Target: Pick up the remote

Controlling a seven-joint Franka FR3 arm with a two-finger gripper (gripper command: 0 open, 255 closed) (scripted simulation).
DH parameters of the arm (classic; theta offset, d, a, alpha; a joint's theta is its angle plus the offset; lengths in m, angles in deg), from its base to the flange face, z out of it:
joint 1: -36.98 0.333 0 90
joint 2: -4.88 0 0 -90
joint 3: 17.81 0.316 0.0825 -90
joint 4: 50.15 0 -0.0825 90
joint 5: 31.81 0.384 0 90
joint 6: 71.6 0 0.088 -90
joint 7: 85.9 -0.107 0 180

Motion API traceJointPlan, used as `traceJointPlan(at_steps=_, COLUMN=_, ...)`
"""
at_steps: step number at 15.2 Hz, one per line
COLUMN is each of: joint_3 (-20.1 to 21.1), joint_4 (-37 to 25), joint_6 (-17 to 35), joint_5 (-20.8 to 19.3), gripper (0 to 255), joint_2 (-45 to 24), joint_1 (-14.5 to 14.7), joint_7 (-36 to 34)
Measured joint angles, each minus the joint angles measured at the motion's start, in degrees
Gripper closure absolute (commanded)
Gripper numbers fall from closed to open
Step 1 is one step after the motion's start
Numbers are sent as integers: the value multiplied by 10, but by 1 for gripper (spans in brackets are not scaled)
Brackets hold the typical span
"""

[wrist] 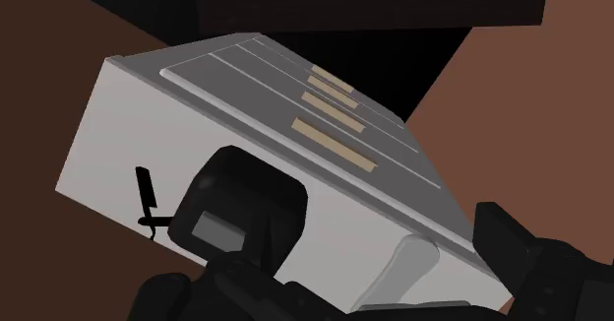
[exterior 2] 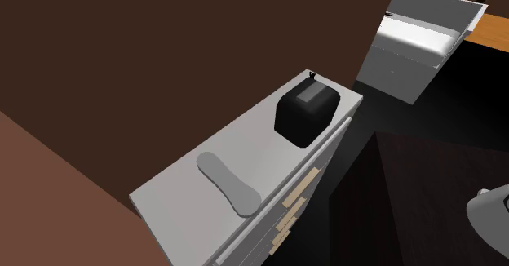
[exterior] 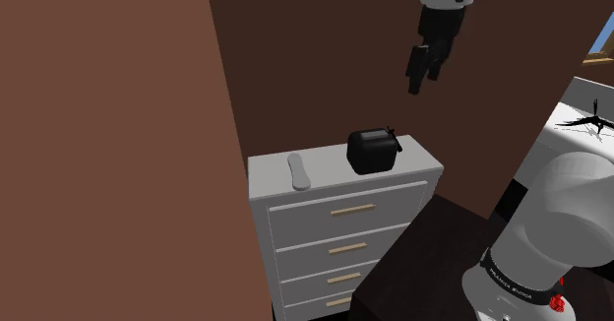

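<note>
Remote (exterior: 299,171) lies on the dresser (exterior: 330,174), at the shoulder view's left of a black box (exterior: 372,150). I see my gripper (exterior: 421,81) above, wide open, empty.

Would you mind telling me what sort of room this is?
Likely a bedroom or living room: a grey chest of drawers against a brown wall, with a pale remote and a black boxy object on top.

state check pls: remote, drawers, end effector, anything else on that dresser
Remote: lying flat on the dresser top, not held.
Black toaster: upright on the dresser top, apart from the remote.
Dresser: all drawers shut.
End effector: open, empty, in the air above the dresser.
</note>
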Motion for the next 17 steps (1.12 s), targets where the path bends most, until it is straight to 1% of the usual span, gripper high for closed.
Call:
traceJointPlan(at_steps=2, joint_3=2, joint_4=4, joint_6=8, joint_5=2, gripper=0, joint_2=-5, joint_1=0, joint_7=-5)
traceJointPlan(at_steps=7, joint_3=18, joint_4=27, joint_6=87, joint_5=18, gripper=0, joint_2=-67, joint_1=-2, joint_7=-51)
traceJointPlan(at_steps=12, joint_3=33, joint_4=24, joint_6=164, joint_5=30, gripper=0, joint_2=-151, joint_1=-5, joint_7=-98)
traceJointPlan(at_steps=14, joint_3=39, joint_4=28, joint_6=203, joint_5=34, gripper=0, joint_2=-188, joint_1=-7, joint_7=-117)
traceJointPlan(at_steps=17, joint_3=50, joint_4=13, joint_6=248, joint_5=39, gripper=0, joint_2=-251, joint_1=-7, joint_7=-149)
